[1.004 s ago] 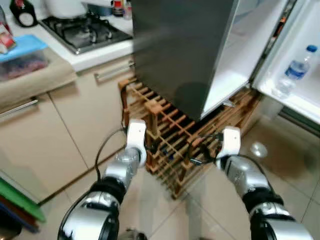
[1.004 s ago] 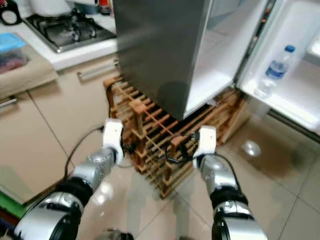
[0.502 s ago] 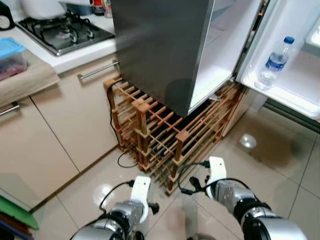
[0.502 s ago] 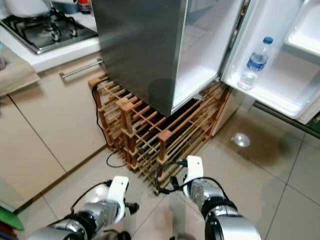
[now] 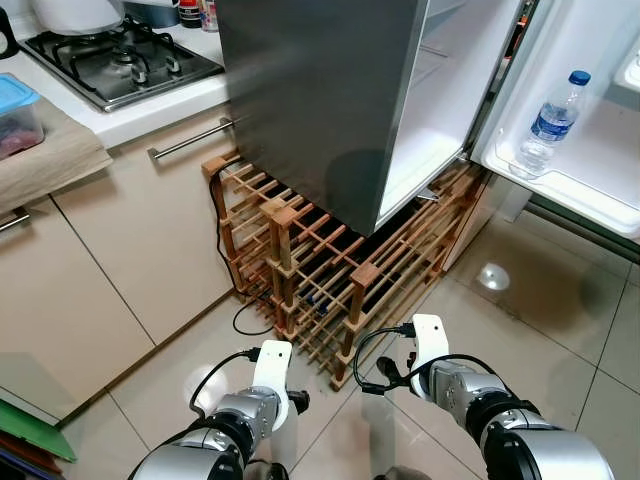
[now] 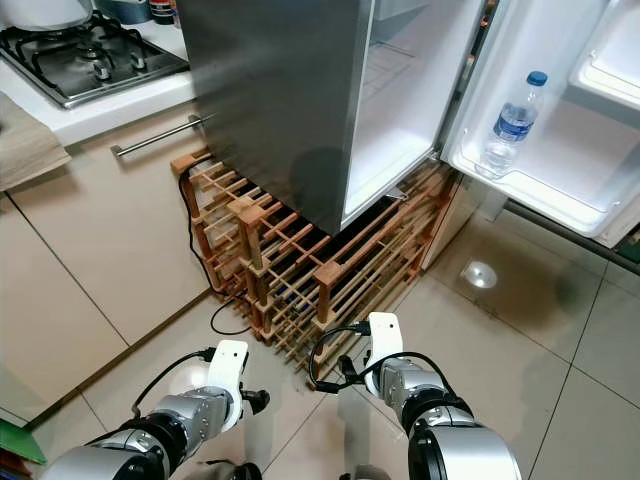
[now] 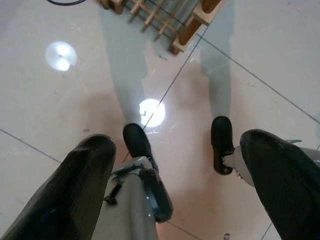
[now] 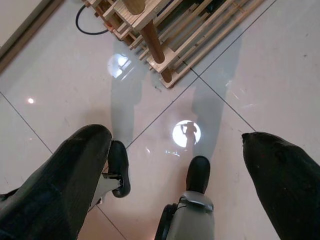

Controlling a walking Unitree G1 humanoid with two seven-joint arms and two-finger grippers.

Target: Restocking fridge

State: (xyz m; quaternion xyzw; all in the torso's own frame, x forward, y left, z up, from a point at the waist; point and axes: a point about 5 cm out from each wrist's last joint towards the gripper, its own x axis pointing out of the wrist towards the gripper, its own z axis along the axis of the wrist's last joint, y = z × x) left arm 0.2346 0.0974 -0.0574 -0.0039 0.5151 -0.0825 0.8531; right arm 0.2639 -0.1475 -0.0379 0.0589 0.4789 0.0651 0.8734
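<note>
Wrist views show you both the left gripper [image 7: 170, 175] and right gripper [image 8: 170, 175] spread wide, empty, over the floor [image 8: 65, 80]. Far right, your fridge [image 5: 330, 90] stands open; a clear water bottle [image 5: 545, 125], blue cap, label unreadable, sits in its door shelf [image 5: 590, 195].

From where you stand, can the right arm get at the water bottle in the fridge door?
Probably not yet. The right gripper hangs low, pointing at the floor, while the water bottle stands up in the open door shelf further ahead. Nothing blocks the way; the arm would need raising and likely a step closer.
</note>
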